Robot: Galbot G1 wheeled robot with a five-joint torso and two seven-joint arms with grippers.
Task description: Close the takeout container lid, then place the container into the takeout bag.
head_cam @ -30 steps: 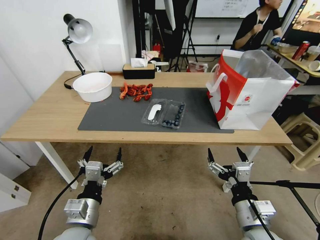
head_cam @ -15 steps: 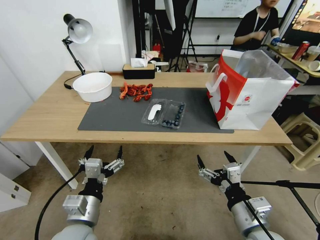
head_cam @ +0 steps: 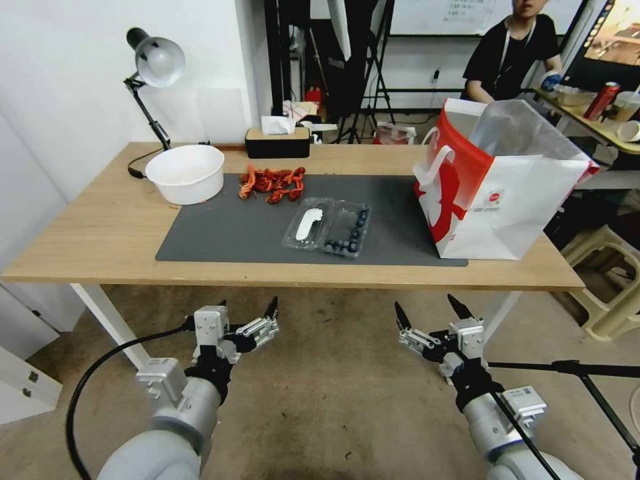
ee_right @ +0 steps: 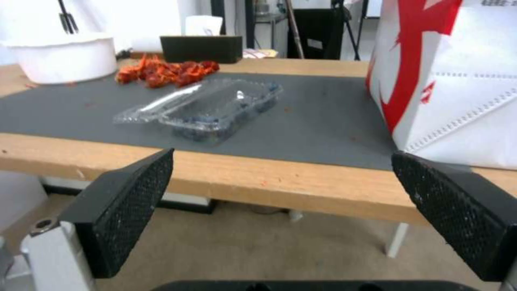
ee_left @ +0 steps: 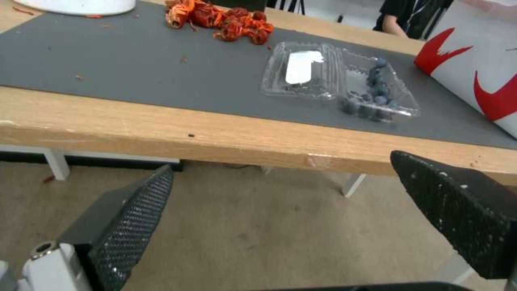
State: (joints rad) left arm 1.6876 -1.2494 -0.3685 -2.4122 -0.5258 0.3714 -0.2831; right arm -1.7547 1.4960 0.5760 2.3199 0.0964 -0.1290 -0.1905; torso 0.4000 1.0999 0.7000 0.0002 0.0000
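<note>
At the far left of the wooden table (head_cam: 100,227) a white desk lamp (head_cam: 157,63) leans over a round white bowl (head_cam: 185,172), and just right of the bowl a heap of red crayfish (head_cam: 272,183) lies on the far edge of the dark grey mat (head_cam: 233,230). Below the table's near edge the left gripper (head_cam: 245,308) hangs over the floor with its fingers spread wide and nothing between them. At the middle of the mat the takeout container (head_cam: 328,227) lies open and flat: the lid (head_cam: 308,223), with its white sticker, is on the left, and the tray of blueberries on the right. The right gripper (head_cam: 430,309) also sits low, short of the table, wide apart and empty. The first step, closing the lid, is not yet begun. To do it well, a finger probably needs to get under the lid's left edge and swing it over the hinge onto the berry half, while the other arm steadies the light tray so it does not slide on the mat; then press until it snaps. At the right the takeout bag (head_cam: 497,187) stands upright, mouth open, well apart from the container. Behind are a tissue box (head_cam: 277,141), tripods and a cluttered room.
</note>
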